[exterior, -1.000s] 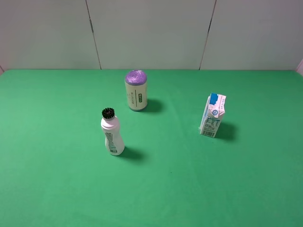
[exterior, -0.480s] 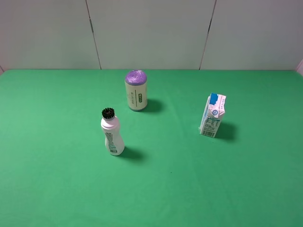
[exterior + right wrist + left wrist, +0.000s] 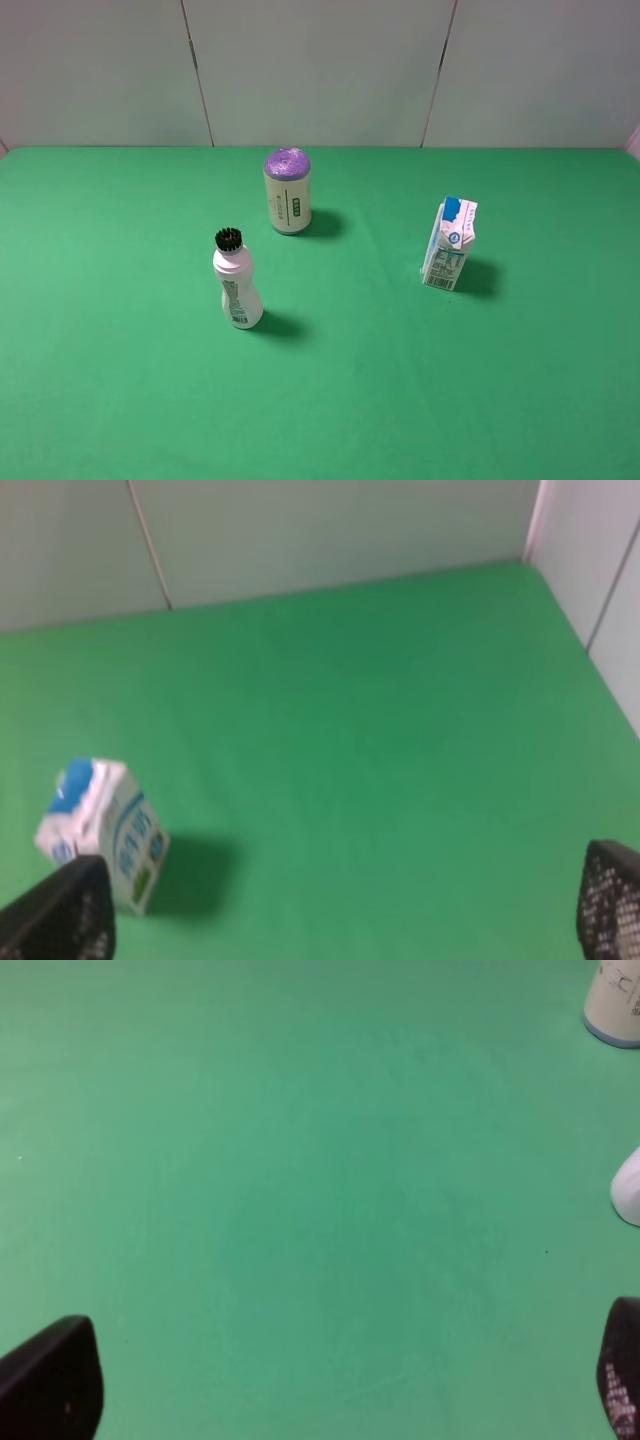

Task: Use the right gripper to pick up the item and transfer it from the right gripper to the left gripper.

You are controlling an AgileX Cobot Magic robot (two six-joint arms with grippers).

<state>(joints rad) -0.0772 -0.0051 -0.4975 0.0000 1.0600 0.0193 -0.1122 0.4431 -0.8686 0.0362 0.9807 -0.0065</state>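
The white milk carton point(image 3: 450, 245) with blue print stands upright on the green table point(image 3: 120, 380), right of centre. Neither gripper shows in the exterior high view. In the right wrist view the carton point(image 3: 105, 830) stands ahead of the right gripper point(image 3: 335, 905) and off toward one finger; the two black fingertips point(image 3: 60, 912) sit wide apart, open and empty. In the left wrist view the left gripper point(image 3: 335, 1375) is open and empty above bare green table, its black fingertips point(image 3: 50, 1380) at the frame's corners.
A white bottle with a black brush cap point(image 3: 237, 285) stands left of centre; its edge shows in the left wrist view point(image 3: 628, 1188). A cream cylinder with a purple top point(image 3: 287, 190) stands behind it, also in the left wrist view point(image 3: 612, 1005). Grey wall panels point(image 3: 320, 70) bound the far side.
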